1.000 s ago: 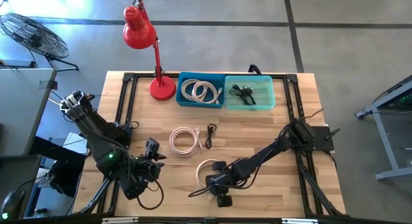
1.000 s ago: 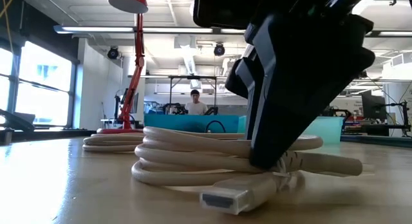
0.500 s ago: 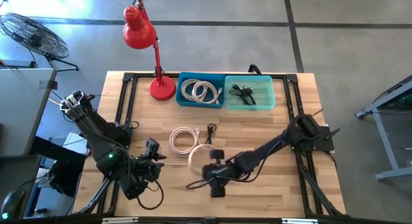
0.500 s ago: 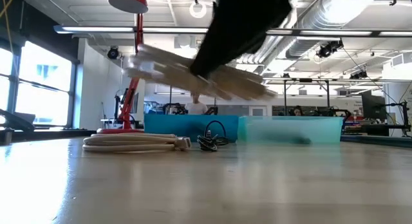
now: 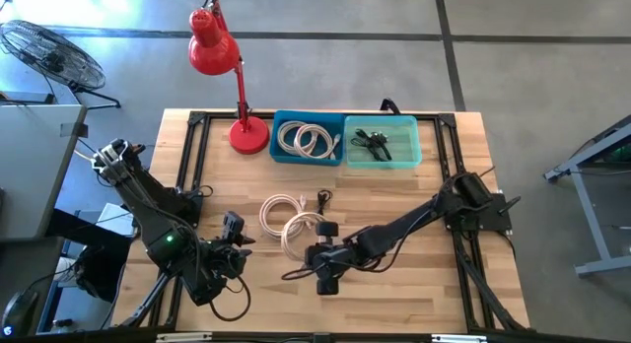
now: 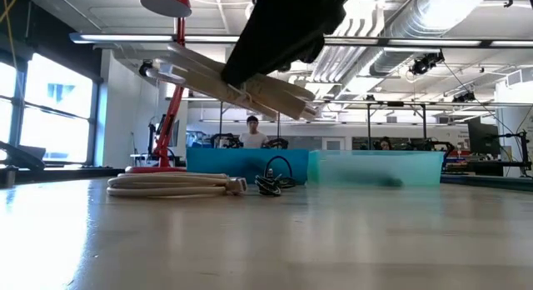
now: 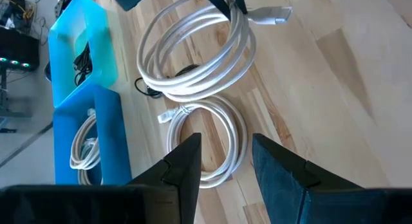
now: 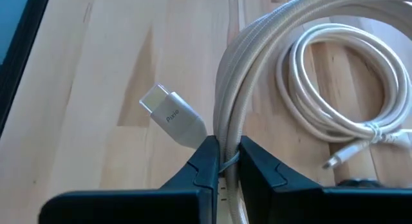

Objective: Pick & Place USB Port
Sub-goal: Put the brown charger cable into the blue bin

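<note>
My right gripper (image 5: pixel 317 248) is shut on a white coiled cable (image 5: pixel 301 233) above the middle of the table; the low view shows this coil (image 6: pixel 225 80) tilted in the air. Its flat plug (image 8: pixel 172 114) sticks out beside the fingers. A second white coil (image 5: pixel 280 213) lies flat on the table just beyond it, and a small black cable (image 5: pixel 323 199) lies next to that. My left gripper (image 7: pixel 225 156) is open near the table's near left corner, pointing at both coils and touching nothing. My right gripper pinches several strands of the coil's loop (image 8: pixel 226 130) between its two fingers, right beside the plug. The fingers lie across the strands and come slanting down from the table's near right. The coil is lifted clear of the table and is tilted.
A blue bin (image 5: pixel 278 151) with white coils and a teal bin (image 5: pixel 418 151) with black cables stand along the far edge. A red desk lamp (image 5: pixel 246 134) stands left of them. Bare wood lies to the right and near side of the coils.
My right gripper has risen and moved toward the far left, keeping its hold. The white coil, which lay flat on the table a second ago, is now lifted clear and tilted, closer to the second coil.
</note>
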Controlling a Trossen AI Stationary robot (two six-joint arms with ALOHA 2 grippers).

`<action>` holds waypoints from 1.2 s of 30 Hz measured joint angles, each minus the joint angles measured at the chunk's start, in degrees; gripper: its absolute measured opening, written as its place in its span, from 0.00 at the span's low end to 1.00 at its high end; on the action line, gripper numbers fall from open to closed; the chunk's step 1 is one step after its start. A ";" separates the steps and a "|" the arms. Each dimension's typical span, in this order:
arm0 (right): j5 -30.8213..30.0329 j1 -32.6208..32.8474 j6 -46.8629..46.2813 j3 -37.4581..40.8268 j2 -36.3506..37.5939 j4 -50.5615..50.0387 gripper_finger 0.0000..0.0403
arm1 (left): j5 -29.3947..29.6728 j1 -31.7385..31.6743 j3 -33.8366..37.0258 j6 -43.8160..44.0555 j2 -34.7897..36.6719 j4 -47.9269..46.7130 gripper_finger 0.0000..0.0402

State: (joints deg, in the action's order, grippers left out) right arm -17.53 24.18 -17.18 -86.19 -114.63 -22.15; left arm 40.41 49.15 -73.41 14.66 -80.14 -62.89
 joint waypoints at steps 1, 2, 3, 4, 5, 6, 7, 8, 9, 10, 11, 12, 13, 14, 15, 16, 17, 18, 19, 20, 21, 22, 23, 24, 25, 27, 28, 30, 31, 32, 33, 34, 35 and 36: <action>0.38 -0.24 0.51 0.00 0.00 0.28 0.07 | -0.02 0.00 0.00 0.00 0.00 -0.01 0.33; 0.94 -0.38 0.71 0.00 0.00 0.55 0.07 | -0.03 0.00 0.00 0.00 0.00 0.00 0.33; 1.35 -0.58 0.76 0.00 0.00 0.87 0.07 | -0.03 0.00 0.00 0.00 0.00 0.00 0.33; 1.40 -0.65 0.76 0.00 0.00 0.95 0.07 | -0.03 0.00 0.00 0.00 0.00 -0.02 0.33; 1.31 -0.67 0.76 0.00 0.00 0.85 0.07 | -0.03 0.00 0.00 0.00 0.00 0.00 0.33; 1.34 -0.65 0.88 0.00 0.00 0.74 0.07 | -0.03 0.00 0.00 0.00 0.00 0.00 0.33; 1.39 -0.59 1.19 0.00 0.00 0.69 0.07 | -0.01 0.00 0.00 0.00 0.00 0.00 0.33; 1.43 -0.40 1.59 0.00 0.25 0.40 0.07 | -0.02 0.00 0.00 0.00 0.00 0.00 0.33; 1.39 -0.12 1.87 0.00 0.57 -0.15 0.07 | -0.02 0.00 0.00 0.00 0.00 0.00 0.33; 1.01 0.22 1.87 0.00 1.18 -0.55 0.07 | -0.02 0.00 0.00 0.00 0.00 -0.02 0.33; 0.19 0.72 1.76 0.00 2.00 -1.36 0.07 | -0.01 0.00 0.00 0.00 0.00 0.03 0.33; -0.84 1.36 1.36 0.00 2.95 -2.77 0.07 | -0.01 0.00 0.00 0.00 0.00 0.04 0.33; -2.13 2.15 0.89 0.00 4.20 -4.54 0.07 | -0.01 0.00 0.00 0.00 0.00 0.02 0.33; -3.50 3.03 0.19 0.00 5.44 -6.58 0.07 | 0.03 0.00 0.00 0.00 0.00 0.07 0.33; -4.94 4.03 -0.86 0.00 6.72 -8.46 0.07 | 0.01 0.00 0.00 0.00 0.00 0.07 0.33; -6.47 5.09 -1.85 0.00 8.07 -10.15 0.07 | 0.01 0.00 0.00 0.00 0.00 0.07 0.33; -8.02 6.08 -2.51 0.00 9.50 -11.57 0.07 | 0.01 0.00 0.00 0.00 0.00 0.09 0.33; -9.47 7.17 -3.07 0.00 10.81 -12.28 0.07 | 0.01 0.00 0.00 0.00 0.00 0.07 0.33; -10.72 8.21 -3.22 0.00 12.16 -12.54 0.07 | 0.01 0.00 0.00 0.00 0.00 0.07 0.33; -11.93 9.23 -3.24 -0.02 13.40 -12.76 0.07 | 0.03 0.00 0.00 0.00 0.00 0.07 0.33; -13.07 10.26 -3.26 -0.02 14.61 -13.05 0.07 | 0.03 0.00 0.00 0.00 0.00 0.07 0.33; -14.39 11.25 -3.28 -0.02 15.64 -13.33 0.07 | 0.02 0.00 0.00 0.00 0.00 0.04 0.33; -15.80 12.14 -3.14 -0.02 16.59 -13.59 0.07 | 0.03 0.00 0.00 0.00 0.00 0.07 0.33; -16.87 13.04 -2.80 -0.02 17.47 -13.95 0.07 | 0.03 -0.01 0.00 0.00 0.00 0.08 0.33; -17.77 13.85 -2.28 -0.02 18.31 -14.19 0.07 | 0.03 0.00 0.00 0.00 0.00 0.04 0.33; -19.47 15.08 -1.17 -0.07 19.62 -14.16 0.07 | 0.05 0.00 0.00 0.00 0.00 0.07 0.33; -19.87 15.54 -0.40 -0.09 20.08 -14.17 0.07 | 0.05 0.00 0.00 0.00 0.00 0.05 0.33; -20.15 16.13 1.24 -0.09 20.71 -14.37 0.07 | 0.08 0.00 0.00 0.00 0.00 0.13 0.33; -20.06 16.18 2.12 -0.09 20.93 -14.54 0.07 | 0.34 0.00 0.00 0.00 0.00 0.21 0.33; -19.97 16.18 2.89 -0.09 21.11 -14.88 0.07 | 1.42 0.00 0.00 0.00 0.00 0.23 0.33; -19.69 16.16 3.62 -0.09 21.26 -15.31 0.07 | 2.88 -0.01 0.00 0.06 0.00 0.31 0.33; -19.49 16.11 4.34 -0.09 21.33 -15.70 0.07 | 3.90 -0.02 0.00 0.16 0.00 0.57 0.33; -19.42 15.93 5.08 -0.09 21.35 -16.05 0.07 | 4.32 -0.02 0.00 0.17 0.00 0.92 0.33; -19.29 15.80 5.95 -0.09 21.35 -16.56 0.07 | 4.45 -0.04 0.00 0.17 0.00 1.51 0.33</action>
State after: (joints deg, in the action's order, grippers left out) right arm -36.82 39.98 -11.23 -86.28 -93.27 -38.71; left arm 44.87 49.10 -73.41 14.83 -80.14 -61.38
